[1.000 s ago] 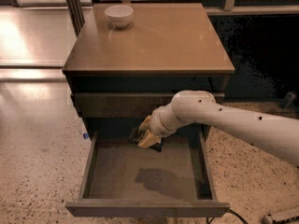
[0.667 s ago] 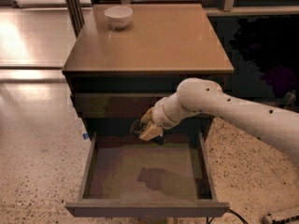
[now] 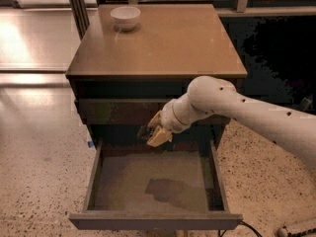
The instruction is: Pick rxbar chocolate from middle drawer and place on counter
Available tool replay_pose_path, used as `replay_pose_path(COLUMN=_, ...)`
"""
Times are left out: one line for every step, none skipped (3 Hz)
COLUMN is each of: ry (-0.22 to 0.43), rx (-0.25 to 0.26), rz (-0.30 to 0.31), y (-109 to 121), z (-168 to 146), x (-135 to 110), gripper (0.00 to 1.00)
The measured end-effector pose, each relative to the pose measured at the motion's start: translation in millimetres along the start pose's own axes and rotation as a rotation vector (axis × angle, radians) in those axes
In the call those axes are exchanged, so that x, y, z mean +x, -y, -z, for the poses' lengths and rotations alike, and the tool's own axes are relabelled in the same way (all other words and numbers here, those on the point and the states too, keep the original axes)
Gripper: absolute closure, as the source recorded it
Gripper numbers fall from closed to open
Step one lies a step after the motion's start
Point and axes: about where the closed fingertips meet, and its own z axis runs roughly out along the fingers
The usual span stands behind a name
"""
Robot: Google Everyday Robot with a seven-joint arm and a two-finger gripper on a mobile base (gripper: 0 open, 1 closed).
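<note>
The middle drawer (image 3: 153, 220) is pulled out wide, and its greyish bottom panel shows only the arm's shadow. My gripper (image 3: 149, 133), with pale yellow fingers (image 3: 159, 136), hangs above the drawer's back edge, just under the upper drawer front. It is shut on a small dark flat thing, the rxbar chocolate (image 3: 143, 133), which sticks out to the left of the fingertips. The counter (image 3: 158, 38) is the tan-brown top of the cabinet, above and behind the gripper.
A white bowl (image 3: 125, 17) stands on the counter's far left corner. My white arm (image 3: 247, 112) comes in from the right across the cabinet front. Speckled floor lies on both sides of the drawer. A cable lies at the bottom right.
My gripper has risen out of the drawer with the dark bar still in it. The drawer has not moved.
</note>
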Motion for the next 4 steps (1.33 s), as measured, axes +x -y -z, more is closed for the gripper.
replay_pose_path(ry=0.011, rx=-0.029, rz=0.044, y=10, z=40, x=-35, gripper=1.0)
replay_pose_path(ry=0.005, rx=-0.046, rz=0.096, y=19, z=79, x=-71, gripper=1.0)
replay_pose_path(ry=-0.004, rx=-0.034, rz=0.148, y=31, z=117, x=-105, gripper=1.0)
replay_pose_path(ry=-0.009, rx=0.013, rz=0.187, y=58, z=158, x=-139, gripper=1.0)
